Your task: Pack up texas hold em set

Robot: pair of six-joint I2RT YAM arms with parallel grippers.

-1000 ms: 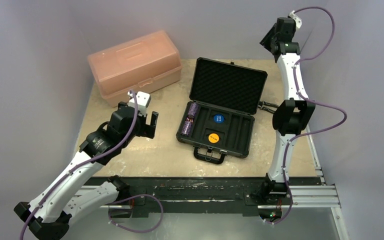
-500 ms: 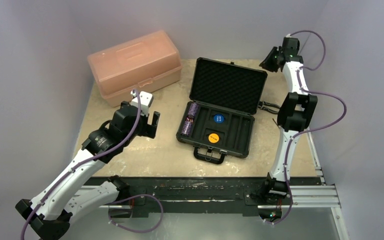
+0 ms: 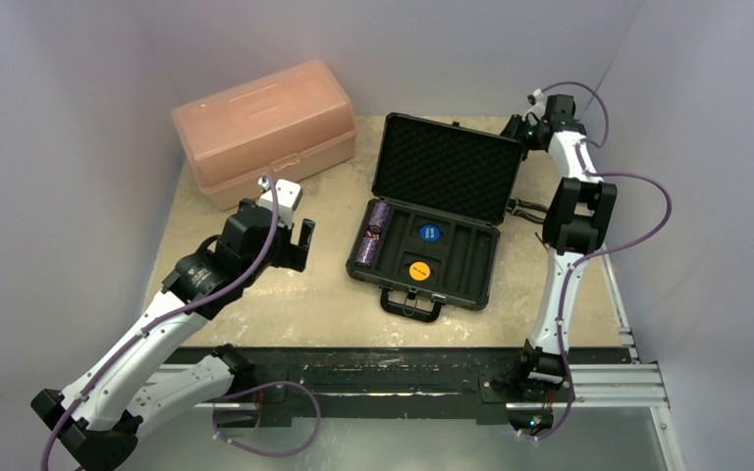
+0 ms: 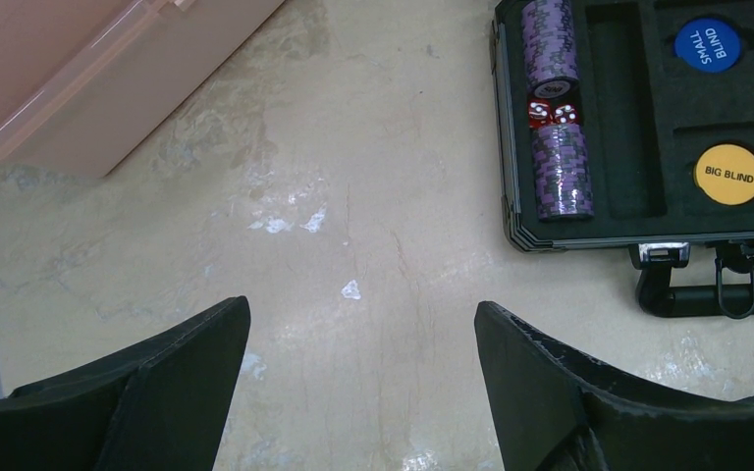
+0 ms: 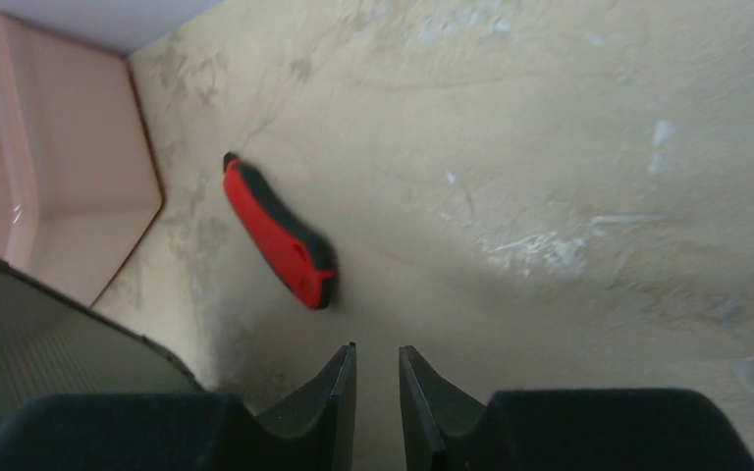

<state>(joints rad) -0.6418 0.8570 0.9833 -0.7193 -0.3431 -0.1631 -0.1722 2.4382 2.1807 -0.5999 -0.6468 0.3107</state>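
Observation:
The black case [image 3: 449, 167] of the texas hold em set lies open mid-table, with its lid upright. Two purple chip stacks [image 4: 562, 172] fill its left slot, and two red dice [image 4: 553, 112] sit between them. An orange disc [image 4: 727, 175] and a blue disc [image 4: 704, 44] rest in the foam. My left gripper [image 4: 361, 304] hovers wide open over bare table to the left of the case and holds nothing. My right gripper [image 5: 377, 347] is low behind the lid's far right corner. Its jaws stand a narrow gap apart, with nothing between them.
A translucent pink box [image 3: 265, 128] stands at the back left. A red and black hand tool [image 5: 280, 235] lies on the table behind the case lid [image 5: 49, 343], just ahead and left of my right gripper. The case handle [image 4: 717, 294] faces the near edge.
My right arm has come down from high up to the table behind the lid's right corner, and its jaws have narrowed. The left arm has barely shifted.

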